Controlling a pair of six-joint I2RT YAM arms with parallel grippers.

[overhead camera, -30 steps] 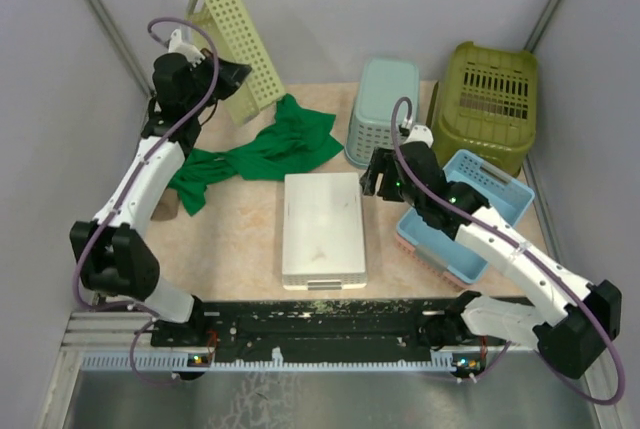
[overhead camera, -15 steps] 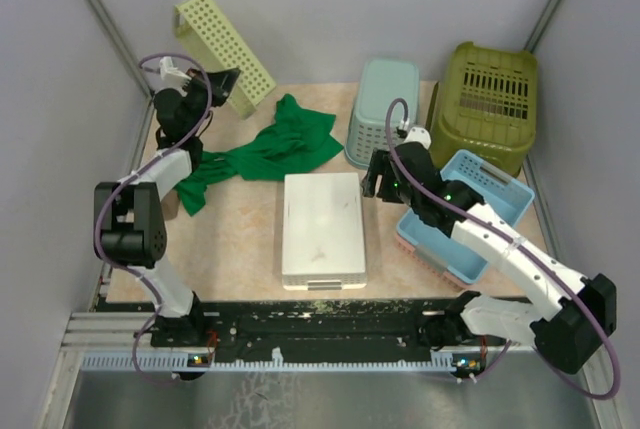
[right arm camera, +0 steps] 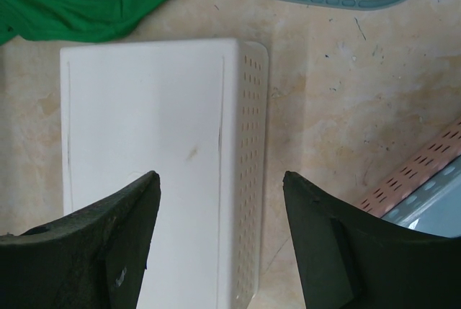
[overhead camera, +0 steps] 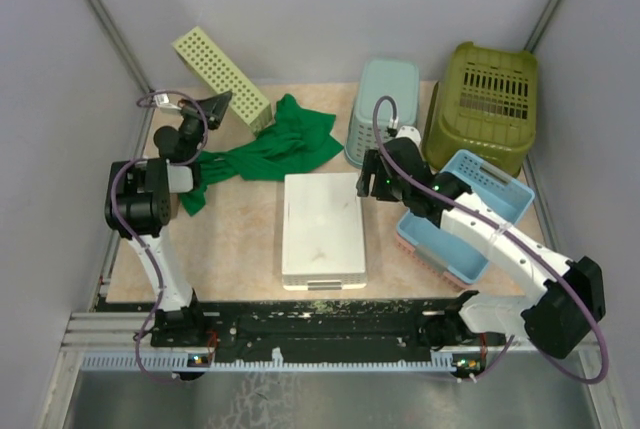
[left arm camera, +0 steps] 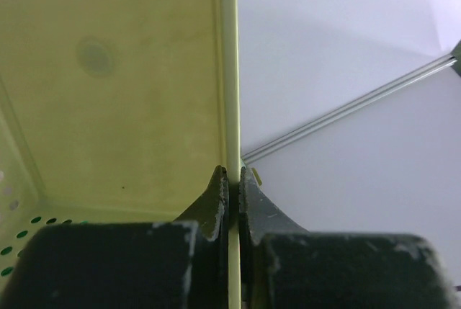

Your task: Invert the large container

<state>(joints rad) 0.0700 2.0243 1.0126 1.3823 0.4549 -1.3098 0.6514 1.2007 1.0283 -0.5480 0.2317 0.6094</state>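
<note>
The olive-green large container (overhead camera: 485, 99) stands at the back right corner with its slotted bottom facing up; neither gripper is near it. My left gripper (overhead camera: 213, 107) is shut on the thin rim of the light-green tray (overhead camera: 218, 74), holding it tilted off the table at the back left. In the left wrist view the jaws (left arm camera: 230, 186) pinch that rim, with the tray's inside (left arm camera: 108, 93) to the left. My right gripper (overhead camera: 375, 181) is open and empty, hovering over the right edge of the white box (right arm camera: 151, 158), as the right wrist view (right arm camera: 220, 179) shows.
The white box (overhead camera: 322, 229) lies mid-table. A green cloth (overhead camera: 270, 144) is spread behind it. A pale teal mesh basket (overhead camera: 383, 109) stands left of the large container. A light-blue basket (overhead camera: 470, 214) on a pink one lies under my right arm.
My left arm has folded back toward the left wall, swinging the light-green tray lower and flatter. My right gripper has barely moved.
</note>
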